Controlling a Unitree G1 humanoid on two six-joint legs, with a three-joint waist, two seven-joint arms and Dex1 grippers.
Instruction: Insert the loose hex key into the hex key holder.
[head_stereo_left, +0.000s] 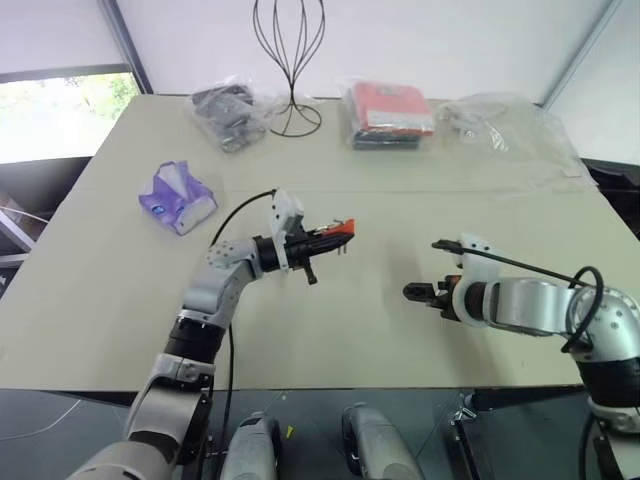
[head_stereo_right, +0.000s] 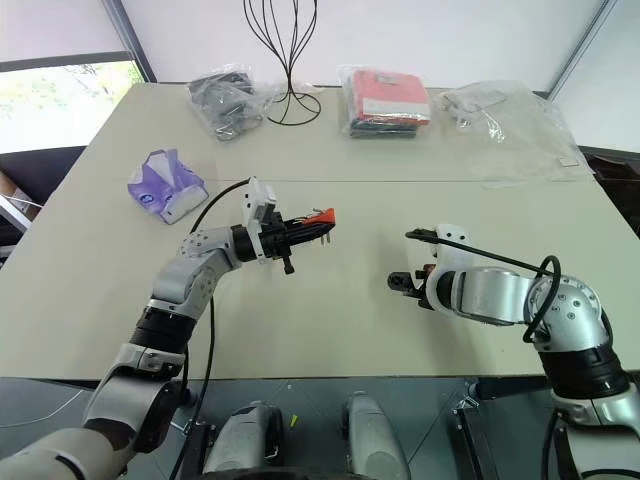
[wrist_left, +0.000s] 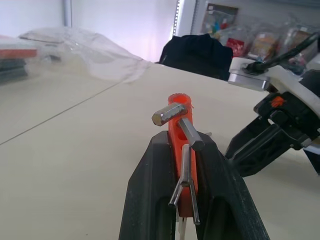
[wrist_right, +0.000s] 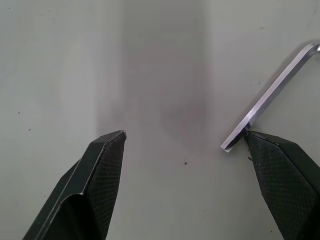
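Left gripper (head_stereo_left: 318, 240) clamps hex key holder (head_stereo_left: 340, 231), long axis level, pointing at right gripper (wrist_right: 185, 142), whose jaws are open.

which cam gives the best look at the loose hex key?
Right wrist view: the loose hex key lies bare on the table, one end at a finger of the open right gripper. In the eye views the right gripper hides it.
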